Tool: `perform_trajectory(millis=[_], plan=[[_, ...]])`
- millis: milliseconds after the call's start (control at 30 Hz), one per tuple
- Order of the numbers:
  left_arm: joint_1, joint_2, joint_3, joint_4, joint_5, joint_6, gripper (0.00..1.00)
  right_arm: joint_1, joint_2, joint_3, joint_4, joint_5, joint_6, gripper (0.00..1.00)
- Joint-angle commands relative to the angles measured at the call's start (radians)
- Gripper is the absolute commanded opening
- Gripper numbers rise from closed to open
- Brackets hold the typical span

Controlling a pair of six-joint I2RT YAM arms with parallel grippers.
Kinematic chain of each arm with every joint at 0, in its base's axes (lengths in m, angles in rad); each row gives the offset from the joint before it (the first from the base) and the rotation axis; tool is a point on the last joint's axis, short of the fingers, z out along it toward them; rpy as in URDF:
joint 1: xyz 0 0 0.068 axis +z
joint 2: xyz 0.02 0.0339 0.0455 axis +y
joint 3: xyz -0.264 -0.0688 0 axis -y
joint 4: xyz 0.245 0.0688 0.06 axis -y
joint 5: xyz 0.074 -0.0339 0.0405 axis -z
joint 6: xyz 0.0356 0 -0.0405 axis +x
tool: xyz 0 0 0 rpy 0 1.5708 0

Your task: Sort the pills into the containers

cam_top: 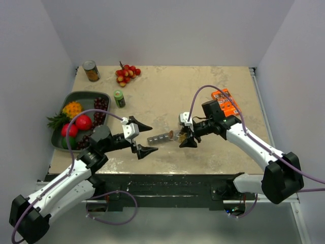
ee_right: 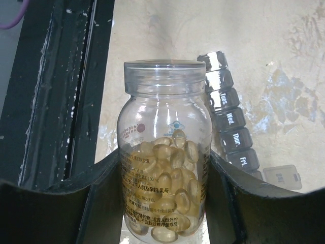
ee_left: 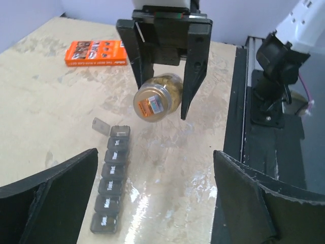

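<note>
Right pincer (ee_left: pixel 161 104) half-closed on the pill bottle (ee_right: pixel 165 168), held above the end of the compartment strip (ee_left: pixel 112 178); pills (ee_right: pixel 167 203) all inside. Left pincer (cam_top: pixel 151 138) wide open, empty. I see one lid (ee_left: pixel 100 123) open on the strip, but the bottle is capped, so a fast tilt likely scatters no pills across the table (cam_top: pixel 167 91).

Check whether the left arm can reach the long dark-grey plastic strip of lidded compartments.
Probably yes. The left gripper is open and the strip lies just ahead with bare table between; the right gripper, holding the clear pill bottle, hangs only near its far end.
</note>
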Motion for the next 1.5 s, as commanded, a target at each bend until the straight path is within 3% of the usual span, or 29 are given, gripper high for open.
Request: perform_trajectory(millis=[0, 233, 833, 1100, 1200, 1300, 1333, 1400, 1433, 1467], plan=[[-0.002, 0.121, 0.039, 0.204, 0.188, 0.156, 0.99, -0.001, -0.031, -0.009, -0.033, -0.042, -0.081, 0.00], [-0.077, 0.269, 0.143, 0.140, 0.205, 0.290, 0.98, -0.001, -0.034, -0.015, -0.049, -0.037, -0.121, 0.00], [-0.148, 0.412, 0.204, 0.174, 0.157, 0.357, 0.94, -0.002, -0.038, -0.017, -0.059, -0.051, -0.139, 0.00], [-0.181, 0.479, 0.240, 0.174, 0.050, 0.370, 0.84, -0.002, -0.040, -0.018, -0.059, -0.053, -0.141, 0.00], [-0.184, 0.499, 0.256, 0.152, 0.048, 0.371, 0.72, -0.002, -0.038, -0.018, -0.061, -0.053, -0.141, 0.00], [-0.184, 0.519, 0.276, 0.108, 0.044, 0.358, 0.52, -0.002, -0.038, -0.018, -0.059, -0.054, -0.141, 0.00], [-0.184, 0.524, 0.281, 0.109, 0.047, 0.347, 0.39, -0.002, -0.040, -0.018, -0.059, -0.054, -0.139, 0.00], [-0.186, 0.528, 0.280, 0.120, 0.053, 0.290, 0.21, -0.001, -0.040, -0.018, -0.056, -0.051, -0.138, 0.00], [-0.186, 0.530, 0.278, 0.119, 0.058, 0.269, 0.01, -0.002, -0.038, -0.018, -0.055, -0.048, -0.133, 0.00], [-0.184, 0.531, 0.278, 0.117, 0.062, 0.243, 0.00, -0.001, -0.040, -0.020, -0.052, -0.041, -0.132, 0.00]])
